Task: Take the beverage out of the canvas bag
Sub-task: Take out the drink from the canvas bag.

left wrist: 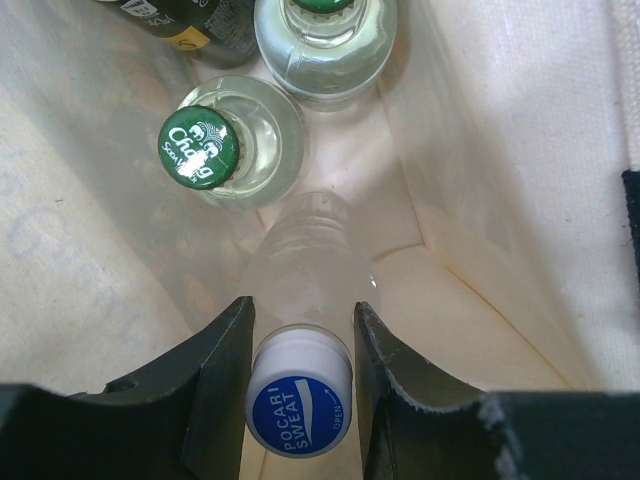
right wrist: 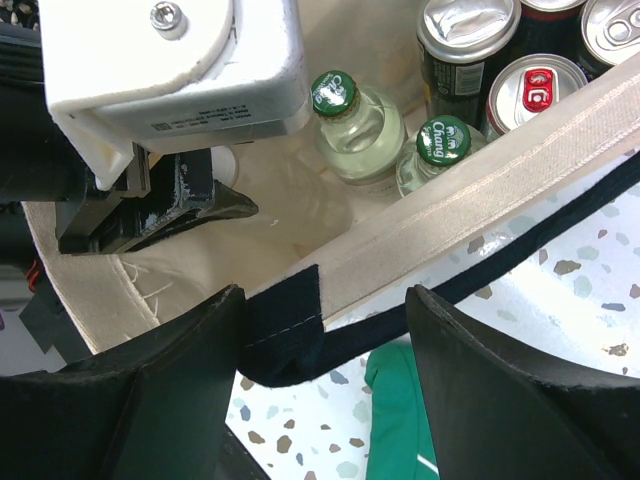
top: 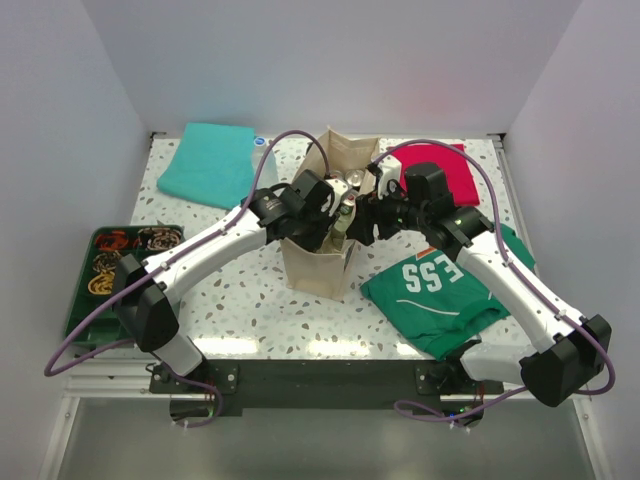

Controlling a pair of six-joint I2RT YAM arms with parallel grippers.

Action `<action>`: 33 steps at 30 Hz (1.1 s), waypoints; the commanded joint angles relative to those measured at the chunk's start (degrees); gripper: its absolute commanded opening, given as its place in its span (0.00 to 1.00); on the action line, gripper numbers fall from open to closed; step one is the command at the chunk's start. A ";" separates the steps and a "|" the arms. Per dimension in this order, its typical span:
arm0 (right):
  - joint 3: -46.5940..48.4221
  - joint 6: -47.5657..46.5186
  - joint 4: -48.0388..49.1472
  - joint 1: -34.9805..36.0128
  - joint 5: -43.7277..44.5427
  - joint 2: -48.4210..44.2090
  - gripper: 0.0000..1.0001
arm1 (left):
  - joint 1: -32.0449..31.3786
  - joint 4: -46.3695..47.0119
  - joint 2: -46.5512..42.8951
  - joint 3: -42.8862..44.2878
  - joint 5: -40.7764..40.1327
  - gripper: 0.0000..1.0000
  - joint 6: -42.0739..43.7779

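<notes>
Left fingers (left wrist: 215,395) closed on cap (left wrist: 298,412), bottle (left wrist: 305,280) upright below them in bag (left wrist: 500,200); right fingers (right wrist: 150,400) wide open astride rim (right wrist: 480,215).

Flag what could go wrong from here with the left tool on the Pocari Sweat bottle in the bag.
1. The left tool seems to pinch only the smooth cap of the Pocari Sweat bottle; it could slip on the lift.
2. Two green-capped Chang bottles stand right beside it; the rising bottle might knock them.
3. The right tool straddles the rim of the canvas bag open, not clamped, so the bag may drag up or tip.
</notes>
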 commanded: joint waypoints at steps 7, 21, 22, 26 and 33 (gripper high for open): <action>1.14 -0.46 0.99 0.19 0.73 -0.95 0.70 | -0.48 -5.10 -0.95 1.69 2.60 0.00 -0.59; 1.49 -0.37 1.26 0.19 0.73 -0.60 0.70 | -0.48 -5.27 -1.48 1.60 2.60 0.00 -0.94; 1.58 -0.28 1.26 0.11 0.64 -0.51 0.70 | -0.48 -5.36 -1.48 1.60 2.60 0.00 -0.85; 1.58 -0.28 1.26 0.11 0.64 -0.51 0.70 | -0.48 -5.54 -1.48 1.69 2.51 0.00 -0.85; 1.06 -0.19 1.52 0.11 0.64 -1.39 0.70 | -0.56 -6.42 -1.39 4.06 2.07 0.00 -0.68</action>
